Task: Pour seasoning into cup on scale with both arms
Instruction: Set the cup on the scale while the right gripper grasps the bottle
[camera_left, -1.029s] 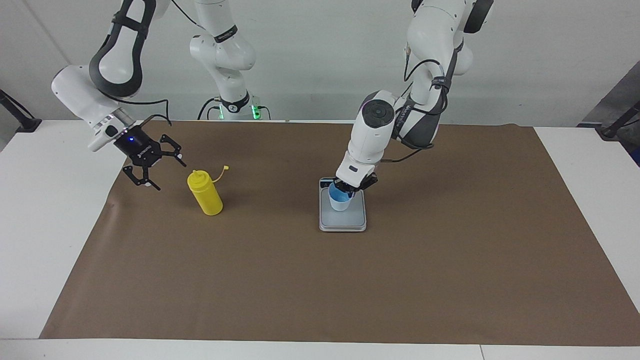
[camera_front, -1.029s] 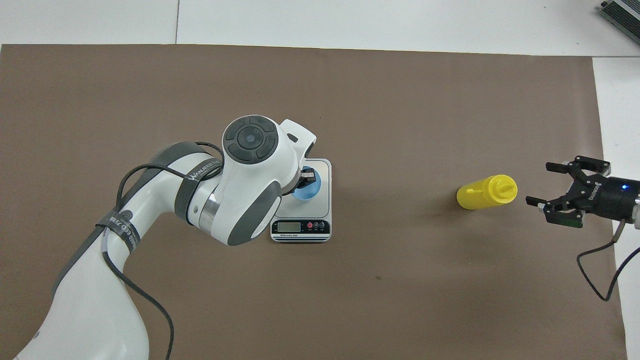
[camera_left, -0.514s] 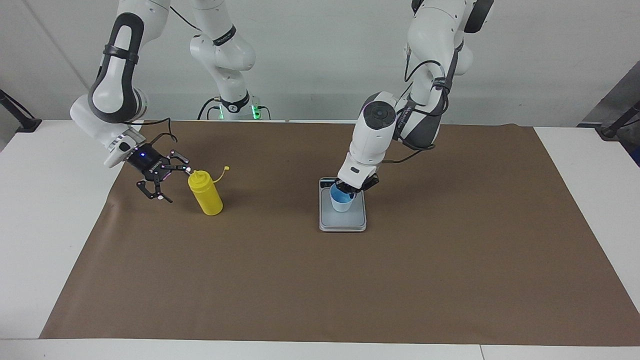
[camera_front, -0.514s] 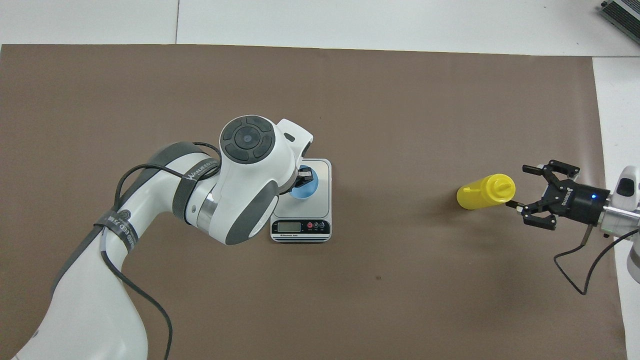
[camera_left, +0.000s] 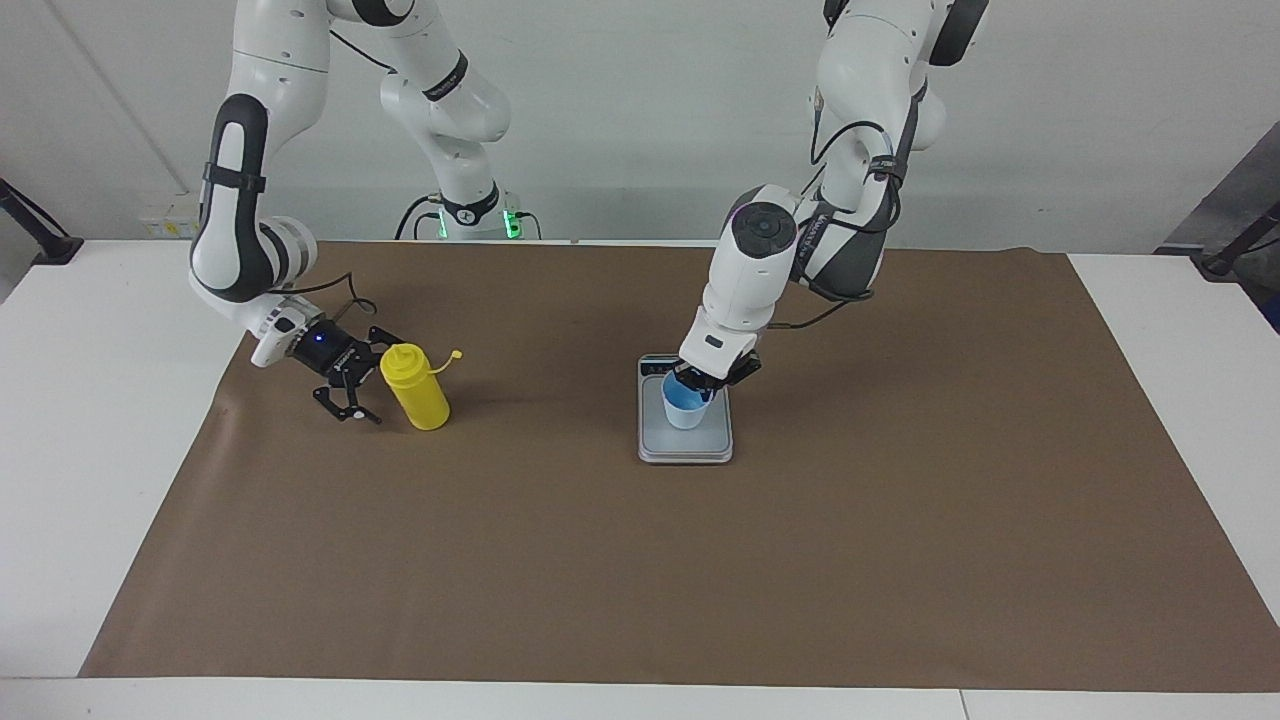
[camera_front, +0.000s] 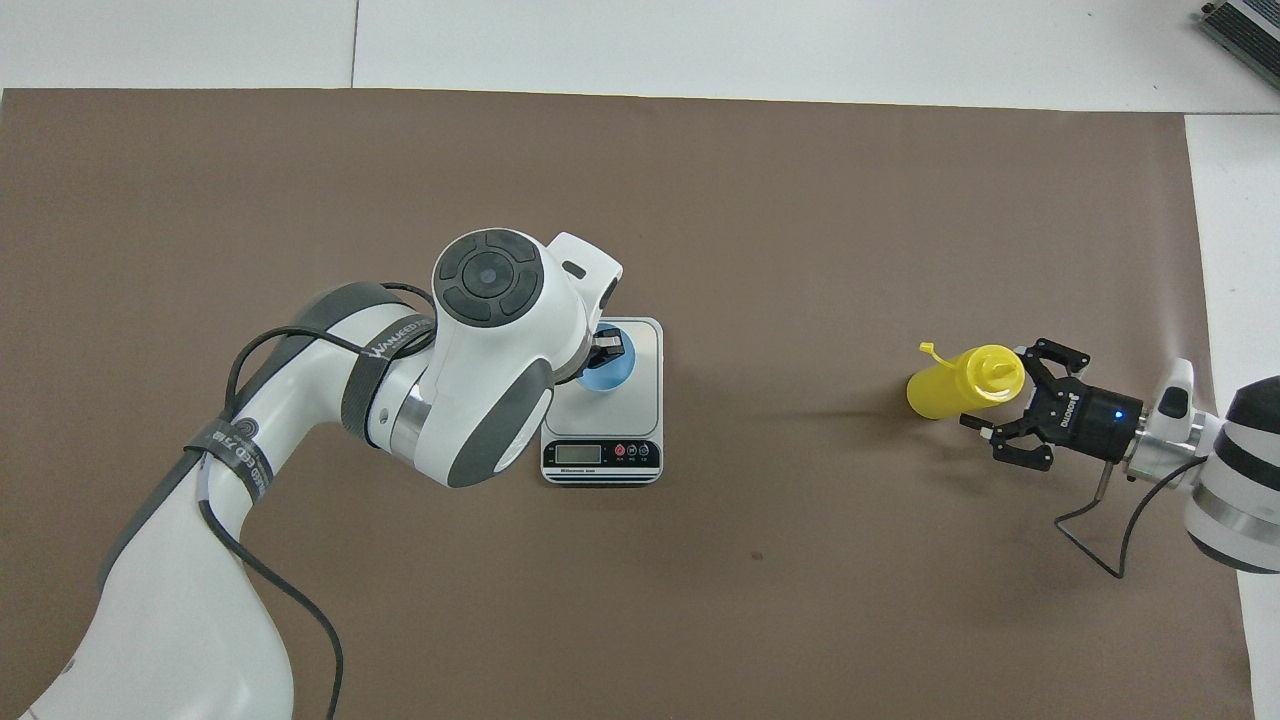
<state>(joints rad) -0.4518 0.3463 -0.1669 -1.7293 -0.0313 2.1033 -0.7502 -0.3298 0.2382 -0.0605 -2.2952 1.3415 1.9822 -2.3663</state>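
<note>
Right gripper (camera_left: 365, 385) has dropped beside your bottle (camera_left: 417, 387), jaws wide around it | left gripper (camera_left: 706, 382) jaws holding cup (camera_left: 685, 405) on scale (camera_left: 685, 440)

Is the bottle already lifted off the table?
No. In the facing view the bottle stands upright on the brown mat, with the right gripper low beside it, jaws open.

One yellow seasoning bottle (camera_left: 415, 387) (camera_front: 960, 381), one blue cup (camera_left: 685, 403) (camera_front: 612, 368) and one scale (camera_left: 685, 440) (camera_front: 602, 452). One brown mat (camera_left: 700, 560) (camera_front: 700, 200) under them. Two arms, each with one gripper: left gripper (camera_left: 712, 376), right gripper (camera_left: 362, 380) (camera_front: 1010, 400)
</note>
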